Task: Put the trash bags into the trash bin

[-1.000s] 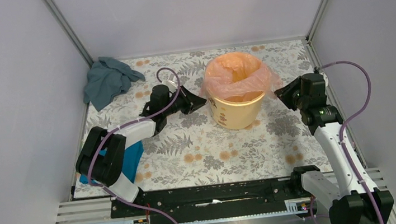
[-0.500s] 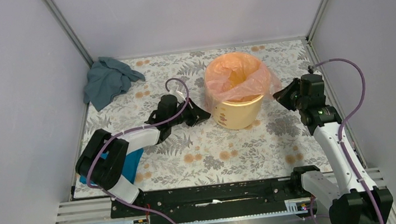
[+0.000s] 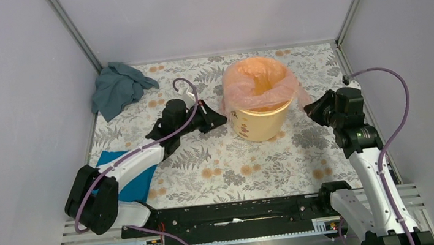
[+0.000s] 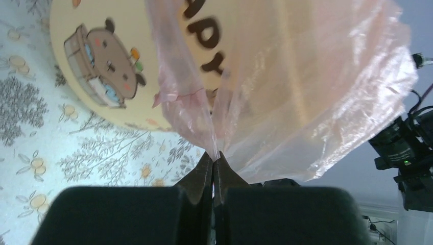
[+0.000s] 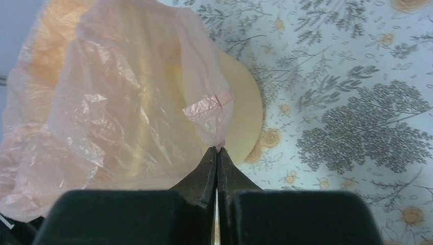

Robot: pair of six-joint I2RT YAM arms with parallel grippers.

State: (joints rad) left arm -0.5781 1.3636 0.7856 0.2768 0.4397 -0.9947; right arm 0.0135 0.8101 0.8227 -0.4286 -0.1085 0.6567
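**A:** Where is the pink trash bag (image 3: 258,86)?

**B:** It's draped over the mouth of the yellow bucket (image 3: 259,125), with loose film hanging down the outside on both flanks.

**A:** And the fingers?

**B:** The left gripper (image 4: 213,166) is pinched tight on a hem fold at the bucket's left side. The right gripper (image 5: 216,155) is pinched on the opposite hem.

**A:** So which way does it go?

**B:** The bucket sits between them, and the bag spans that left-right line. Neither arm is nearer. I'd judge each hem needs drawing down the wall.
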